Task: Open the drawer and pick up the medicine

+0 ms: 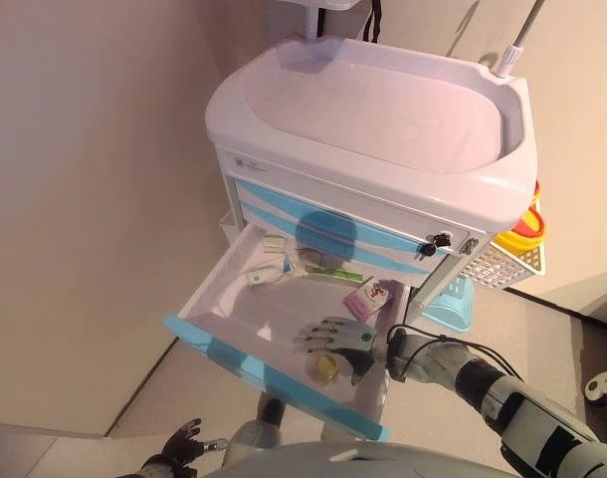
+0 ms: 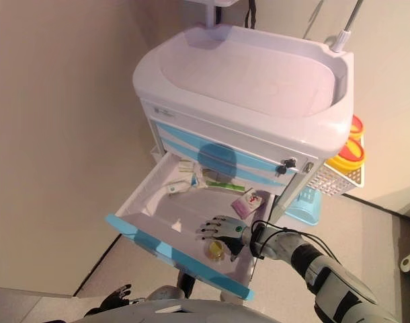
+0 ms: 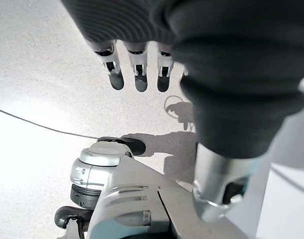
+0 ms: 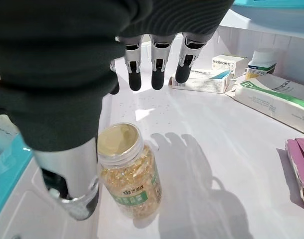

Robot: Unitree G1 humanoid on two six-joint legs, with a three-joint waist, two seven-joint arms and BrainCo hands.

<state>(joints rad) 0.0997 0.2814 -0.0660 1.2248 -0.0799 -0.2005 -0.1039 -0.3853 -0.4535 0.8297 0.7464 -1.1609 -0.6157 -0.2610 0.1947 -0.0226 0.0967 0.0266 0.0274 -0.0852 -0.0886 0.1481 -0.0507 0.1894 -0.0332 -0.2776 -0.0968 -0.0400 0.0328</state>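
Observation:
The white cart's bottom drawer [image 1: 224,314] with a blue front stands pulled open. A clear medicine bottle of yellow capsules [image 4: 128,172] with a gold lid stands near the drawer's front, also seen in the left eye view [image 1: 326,367]. My right hand [image 1: 341,339] hovers open just above it, fingers [image 4: 157,69] straight, thumb beside the bottle, not holding it. My left hand [image 1: 179,443] hangs at my side, well above the floor, fingers relaxed [image 3: 137,74].
The drawer also holds a pink box [image 1: 370,297], a green-and-white box [image 4: 274,99], small white boxes [image 4: 202,79] and a small bottle [image 4: 261,62]. The cart's top is a white tray [image 1: 383,110]. A side basket [image 1: 507,261] holds yellow containers. A wall is at left.

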